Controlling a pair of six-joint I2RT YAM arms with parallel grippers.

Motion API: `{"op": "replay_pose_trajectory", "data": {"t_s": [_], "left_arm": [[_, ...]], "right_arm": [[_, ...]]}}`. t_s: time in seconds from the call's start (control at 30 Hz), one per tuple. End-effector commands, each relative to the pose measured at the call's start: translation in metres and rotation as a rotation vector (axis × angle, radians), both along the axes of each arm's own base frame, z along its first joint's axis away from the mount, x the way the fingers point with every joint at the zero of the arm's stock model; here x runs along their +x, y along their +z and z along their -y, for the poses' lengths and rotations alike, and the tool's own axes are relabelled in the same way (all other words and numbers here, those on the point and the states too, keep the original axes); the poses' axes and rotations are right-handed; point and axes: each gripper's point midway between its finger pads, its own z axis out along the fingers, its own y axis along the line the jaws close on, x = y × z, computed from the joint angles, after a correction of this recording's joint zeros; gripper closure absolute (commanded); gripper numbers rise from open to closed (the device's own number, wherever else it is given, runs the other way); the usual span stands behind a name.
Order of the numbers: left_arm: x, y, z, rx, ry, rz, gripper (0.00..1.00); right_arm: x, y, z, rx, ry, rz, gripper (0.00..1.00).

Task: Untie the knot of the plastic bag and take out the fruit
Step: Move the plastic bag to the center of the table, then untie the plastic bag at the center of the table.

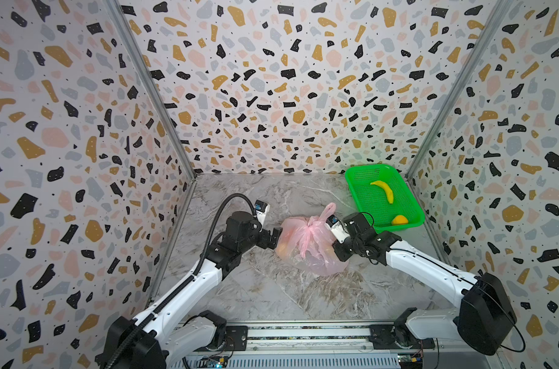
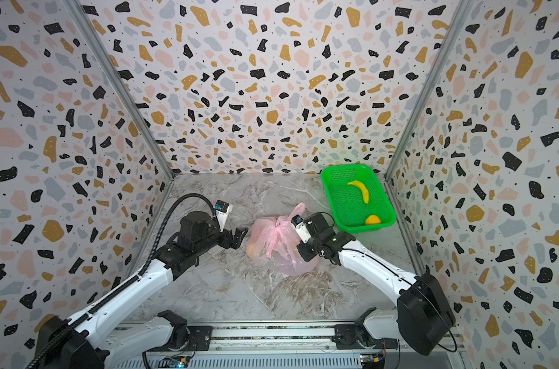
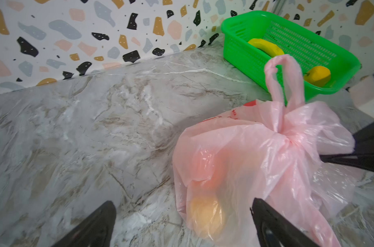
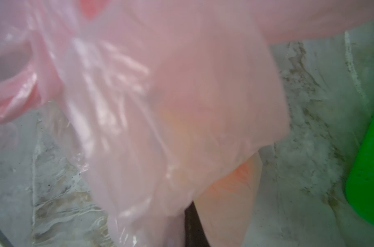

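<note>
The right gripper (image 3: 323, 157) is clenched, its black tip pressed into one side of the thin translucent pale pink plastic bag (image 1: 303, 252). It appears to pinch a fold of film just beside the knot (image 3: 286, 136) (blurred plastic fills the right wrist view, so the exact bite is unclear). The left gripper (image 1: 273, 238) hangs released, jaws wide, just beside the bag's opposite side.

The knot, a twisted pink tuft on top of the bag, is not yet undone, and one handle loop (image 3: 284, 77) stands up from it. The fruit is inside the bag; a round orange piece (image 3: 205, 216) shows through low on the left gripper's side.

Pulling on body film rather than a loop could tighten the knot, tear the thin plastic, or drag the unanchored bag across the grey marbled bench (image 1: 239, 287).

Beyond the bag, behind the right gripper, a green mesh plastic basket (image 1: 399, 227) holds a long yellow banana (image 1: 383, 190) and a small yellow-orange lemon-like piece (image 1: 399, 219). It stands near enough that a backward pull might bump it.
</note>
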Motion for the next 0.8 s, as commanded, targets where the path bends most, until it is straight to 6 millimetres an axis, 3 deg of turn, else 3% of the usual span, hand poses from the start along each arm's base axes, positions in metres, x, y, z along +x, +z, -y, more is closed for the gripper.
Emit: {"op": "replay_pose_trajectory", "data": {"t_s": [0.0, 0.1, 0.23, 0.4, 0.6, 0.77], "left_arm": [[-0.004, 0.019, 0.022, -0.024, -0.118, 0.04, 0.0], [-0.007, 0.019, 0.036, -0.029, -0.177, 0.028, 0.0], [-0.006, 0.008, 0.049, -0.021, -0.231, -0.003, 0.0], [0.003, -0.003, 0.063, -0.038, -0.268, -0.033, 0.02], [0.009, -0.001, 0.08, -0.077, -0.33, -0.038, 0.14], [0.012, -0.013, 0.083, -0.061, -0.343, -0.053, 0.24]], "right_arm": [[0.02, 0.019, 0.013, -0.028, -0.052, 0.05, 0.84], [0.024, 0.024, 0.012, -0.021, -0.047, 0.059, 0.6], [0.023, 0.034, 0.003, 0.036, -0.022, 0.072, 0.47], [0.018, 0.057, -0.005, 0.116, 0.012, 0.113, 0.4], [0.011, 0.075, -0.012, 0.197, 0.049, 0.145, 0.36], [0.012, 0.082, -0.013, 0.218, 0.053, 0.164, 0.36]]}}
